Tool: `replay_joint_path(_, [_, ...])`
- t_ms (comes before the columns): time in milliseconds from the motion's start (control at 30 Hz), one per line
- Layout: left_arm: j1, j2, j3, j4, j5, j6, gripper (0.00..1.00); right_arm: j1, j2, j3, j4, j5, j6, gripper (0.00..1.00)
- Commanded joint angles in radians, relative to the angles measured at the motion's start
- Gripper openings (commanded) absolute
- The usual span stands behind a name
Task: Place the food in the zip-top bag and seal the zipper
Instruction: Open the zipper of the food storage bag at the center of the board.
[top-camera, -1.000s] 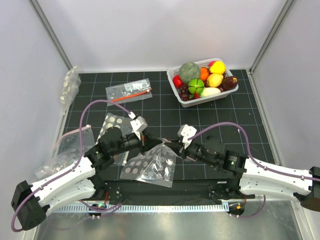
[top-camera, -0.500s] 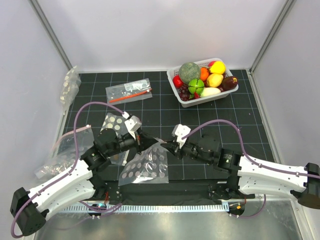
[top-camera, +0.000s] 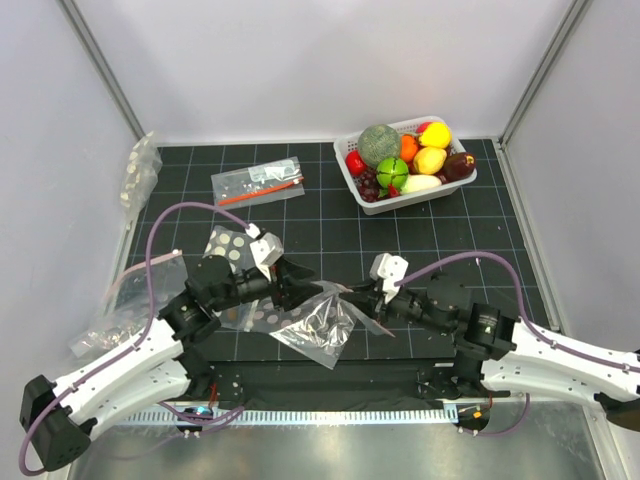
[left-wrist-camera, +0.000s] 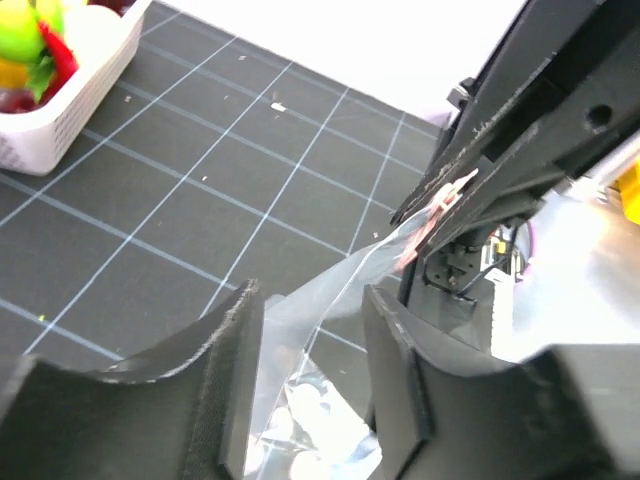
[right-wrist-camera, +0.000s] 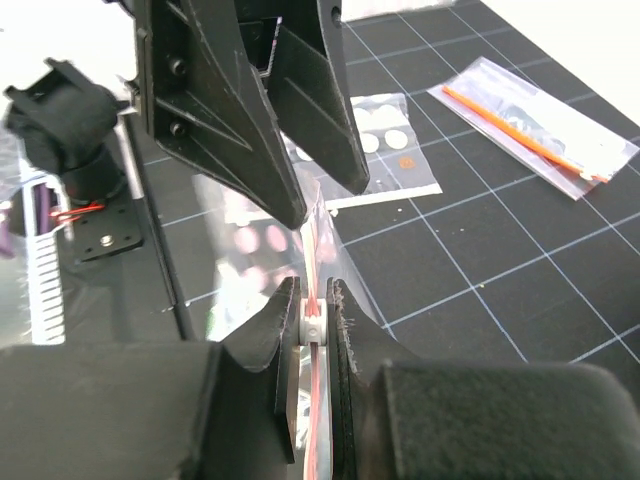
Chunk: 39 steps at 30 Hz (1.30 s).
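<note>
1. Pink strip, the zipper (right-wrist-camera: 311, 262), stands edge-on, clamped between the fingers of the right gripper (right-wrist-camera: 313, 322). Its long axis runs straight from that pinch toward the left gripper (left-wrist-camera: 308, 300).
2. Left gripper: jaws apart, gripping nothing. The clear film of the zip-top bag (top-camera: 318, 328) passes between its fingers, and the strip's free end lies just ahead of them.
3. Below the pinch the dotted bag sags onto the black mat (top-camera: 300, 215), between the two arms and toward their bases.
4. The food (top-camera: 405, 160) sits in the white basket (top-camera: 420, 193) at the far right, well apart from both grippers, with none visibly in the bag. The right arm is nearer to it but occupied, so the coming move likely turns on the left jaws meeting the strip.
5. No brand, label or writing can be read.
</note>
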<state>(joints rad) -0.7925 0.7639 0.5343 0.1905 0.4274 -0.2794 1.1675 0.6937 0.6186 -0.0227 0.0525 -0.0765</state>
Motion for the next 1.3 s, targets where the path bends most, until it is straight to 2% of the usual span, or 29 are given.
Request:
replay_joint_path(0, [-0.014,-0.044,0.026,0.059,0.045,0.017,0.50,-0.002,-0.046,0.033,-0.060,-0.077,-0.016,0.01])
replay_joint_path(133, [-0.036,-0.037,0.024,0.107,0.119,0.013,0.56,-0.002,-0.020,0.067,-0.123,-0.157,-0.031,0.01])
replay_joint_path(333, [-0.070,0.021,0.052,0.109,0.200,0.023,0.57,-0.002,0.064,0.102,-0.151,-0.220,-0.046,0.01])
replay_joint_path(500, [-0.086,0.055,0.069,0.092,0.229,0.042,0.56,-0.002,0.061,0.102,-0.146,-0.227,-0.046,0.01])
replay_joint_path(633, [-0.097,0.078,0.081,0.067,0.235,0.059,0.48,0.000,0.047,0.096,-0.143,-0.232,-0.042,0.01])
replay_joint_path(800, [-0.105,0.100,0.090,0.058,0.237,0.065,0.48,-0.002,0.041,0.096,-0.143,-0.240,-0.040,0.01])
replay_joint_path(900, [-0.109,0.115,0.092,0.059,0.232,0.071,0.33,-0.002,0.043,0.095,-0.138,-0.246,-0.039,0.01])
replay_joint_path(933, [-0.109,0.123,0.095,0.059,0.229,0.071,0.21,-0.002,0.044,0.096,-0.138,-0.249,-0.039,0.01])
replay_joint_path(967, [-0.109,0.130,0.098,0.059,0.232,0.072,0.15,-0.002,0.046,0.096,-0.140,-0.249,-0.037,0.01])
replay_joint_path(1000, [-0.113,0.149,0.104,0.059,0.241,0.071,0.04,-0.002,0.049,0.096,-0.137,-0.247,-0.037,0.01])
replay_joint_path(1033, [-0.114,0.158,0.110,0.059,0.254,0.072,0.00,-0.002,0.050,0.096,-0.138,-0.244,-0.036,0.01])
replay_joint_path(1133, [-0.119,0.164,0.115,0.061,0.269,0.068,0.00,-0.002,0.056,0.093,-0.135,-0.243,-0.037,0.01])
replay_joint_path(1267, [-0.119,0.100,0.095,0.047,0.189,0.068,0.00,-0.002,0.078,0.090,-0.135,-0.232,-0.037,0.01])
